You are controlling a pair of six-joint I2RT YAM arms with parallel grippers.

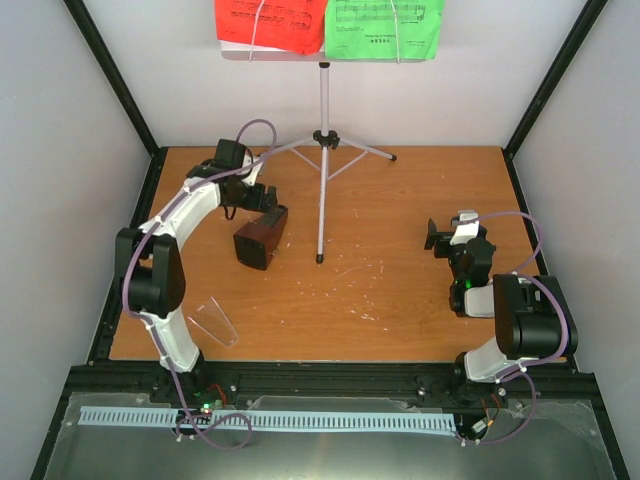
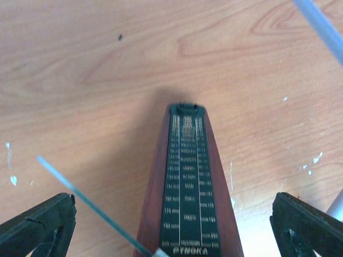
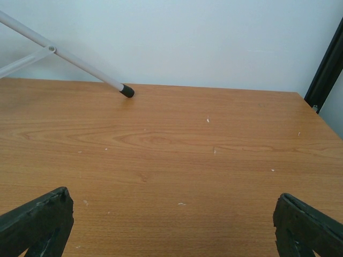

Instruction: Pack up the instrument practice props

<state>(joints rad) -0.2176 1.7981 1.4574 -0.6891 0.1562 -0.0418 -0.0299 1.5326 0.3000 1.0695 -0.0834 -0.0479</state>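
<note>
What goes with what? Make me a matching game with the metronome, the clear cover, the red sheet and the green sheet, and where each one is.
Things:
1. metronome
2. clear cover
3. red sheet
4. green sheet

Places:
A. up on the stand, right side
B. lying on the table near its front edge, beside the left arm
C. up on the stand, left side
D. on the table, right by the left gripper

Pairs: 1-D, 2-B, 3-C, 4-A
</note>
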